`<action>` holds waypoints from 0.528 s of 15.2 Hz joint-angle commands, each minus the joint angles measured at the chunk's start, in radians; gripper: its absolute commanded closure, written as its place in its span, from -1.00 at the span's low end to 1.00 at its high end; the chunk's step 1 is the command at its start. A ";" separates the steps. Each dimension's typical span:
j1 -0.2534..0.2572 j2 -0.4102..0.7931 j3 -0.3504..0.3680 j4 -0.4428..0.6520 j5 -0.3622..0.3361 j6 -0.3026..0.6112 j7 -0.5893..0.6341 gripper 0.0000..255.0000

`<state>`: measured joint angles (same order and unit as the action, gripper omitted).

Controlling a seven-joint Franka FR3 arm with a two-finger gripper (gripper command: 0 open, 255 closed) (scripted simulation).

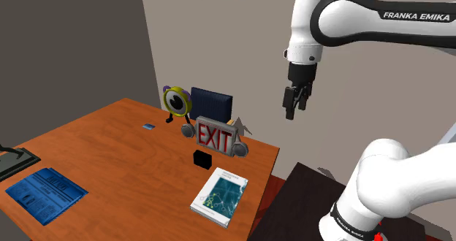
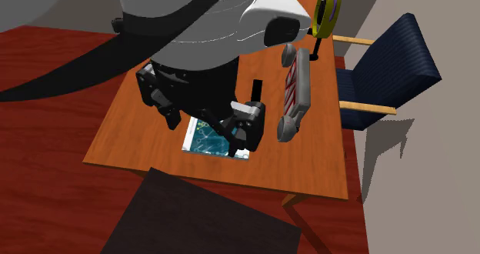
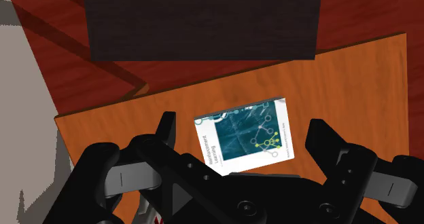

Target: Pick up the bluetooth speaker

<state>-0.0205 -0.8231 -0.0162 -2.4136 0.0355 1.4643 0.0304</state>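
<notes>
The bluetooth speaker (image 1: 202, 158) is a small black box. It stands on the wooden table (image 1: 95, 144) just in front of the EXIT sign (image 1: 216, 136), and it also shows as a dark upright block (image 2: 256, 87) beside the sign in the second exterior view. My gripper (image 1: 292, 104) hangs high in the air, well above the table's edge at the shoulder view's right. It is open, with its fingers (image 3: 165, 127) apart and nothing between them. Below the gripper (image 3: 242, 131) lies a white and teal book (image 3: 248, 138).
On the table are the book (image 1: 220, 196) near the front edge, a yellow and purple alarm clock (image 1: 175, 101), a small blue item (image 1: 148, 125) and a blue printed sheet (image 1: 45, 193). A dark blue chair (image 1: 210, 102) stands behind the table. The dark stand (image 1: 292, 210) adjoins it.
</notes>
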 commanded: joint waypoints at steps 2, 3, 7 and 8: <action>0.002 0.020 -0.001 -0.015 -0.002 0.038 -0.007 -1.00; 0.004 0.041 -0.002 -0.029 -0.003 0.075 -0.014 -1.00; 0.011 0.142 -0.007 -0.069 -0.007 0.226 -0.040 -1.00; 0.013 0.171 -0.008 -0.076 -0.008 0.264 -0.047 -1.00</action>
<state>-0.0058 -0.6895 -0.0158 -2.4862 0.0341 1.6829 -0.0011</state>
